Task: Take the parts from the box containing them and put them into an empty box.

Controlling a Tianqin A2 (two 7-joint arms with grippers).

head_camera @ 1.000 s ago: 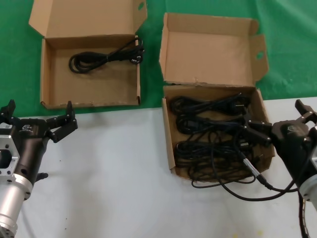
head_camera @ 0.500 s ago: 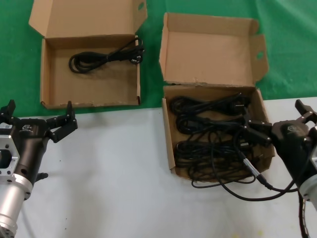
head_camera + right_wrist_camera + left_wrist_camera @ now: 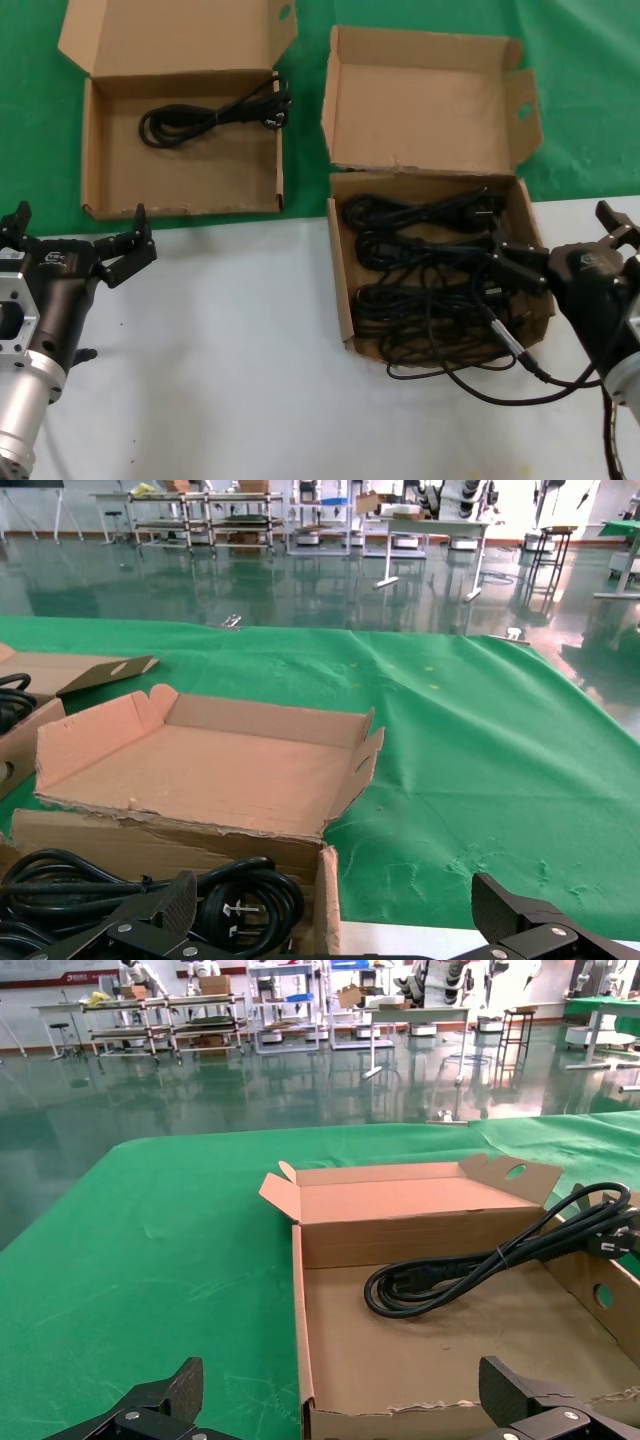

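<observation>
The box containing the parts (image 3: 342, 290), with a winged lid and a round hole in one wing, sits right of centre and holds several coiled black cords (image 3: 430, 270). It also shows in the right wrist view (image 3: 200, 765) with cords (image 3: 235, 900). The other box (image 3: 95, 170), with a likewise winged lid, stands at the back left and holds one cord (image 3: 210, 115), also seen in the left wrist view (image 3: 470, 1270). My right gripper (image 3: 555, 232) is open at the full box's right edge, one finger over the cords. My left gripper (image 3: 78, 228) is open and empty, just in front of the left box.
My own black cable with a silver connector (image 3: 505, 340) loops on the white table (image 3: 220, 340) in front of the full box. Green cloth (image 3: 590, 90) covers the back. In the left wrist view the left box's front wall (image 3: 400, 1420) lies between my fingers.
</observation>
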